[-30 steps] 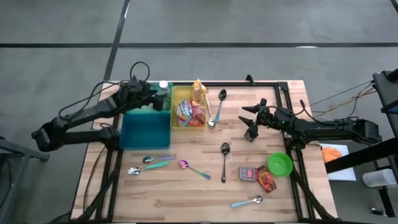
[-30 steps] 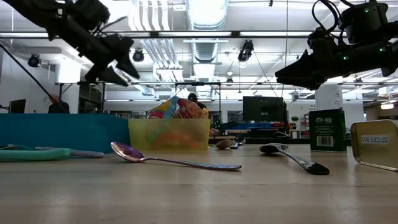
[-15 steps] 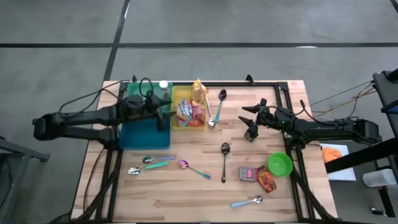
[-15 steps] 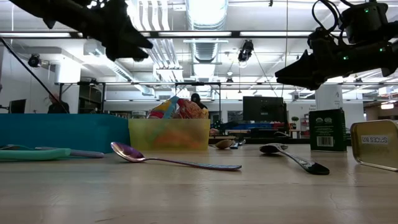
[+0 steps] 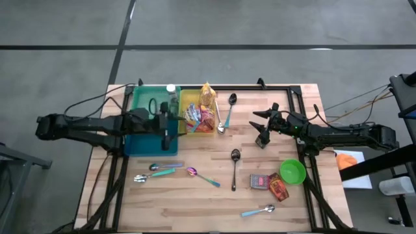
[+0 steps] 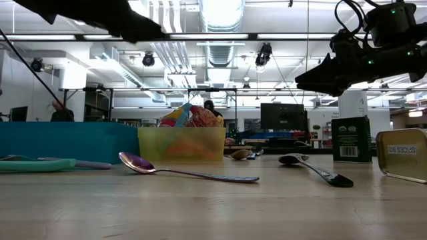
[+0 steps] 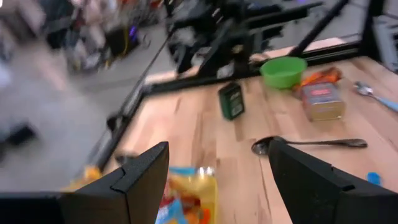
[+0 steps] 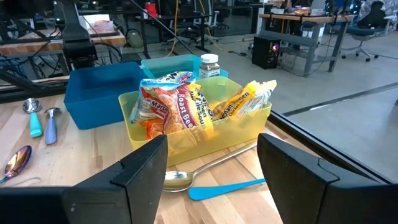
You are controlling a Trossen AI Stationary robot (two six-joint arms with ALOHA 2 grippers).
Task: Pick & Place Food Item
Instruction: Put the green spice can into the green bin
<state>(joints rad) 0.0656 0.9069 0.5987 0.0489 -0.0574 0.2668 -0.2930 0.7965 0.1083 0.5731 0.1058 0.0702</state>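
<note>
- Left hand (image 5: 170, 127) hangs over the near right corner of the blue bin (image 5: 151, 138), fingers spread wide, nothing between them (its wrist view shows food packets and wood past the two dark fingers).
- Right hand (image 5: 261, 127) hovers above bare bench (image 5: 214, 201) at about 3 o'clock from the yellow bin (image 5: 183, 125), jaws parted wide and empty.
- The food packets (image 8: 180, 109) stand upright in that yellow bin, red and orange wrappers bunched together, one taller packet (image 5: 207, 95) poking up at the far end.
- A small white-capped bottle (image 8: 210, 65) sits at the far side, in the teal bin (image 5: 144, 99).
- Black spoon (image 5: 234, 166) lies mid-bench, at about 5 o'clock from the yellow bin.
- Green bowl (image 5: 292, 171) rests toward 4 o'clock, with a tin (image 5: 259, 181) and a red packet (image 5: 279, 189) just beside it.
- Purple-bowled spoon (image 6: 183, 171) lies flat in front in the low view.
</note>
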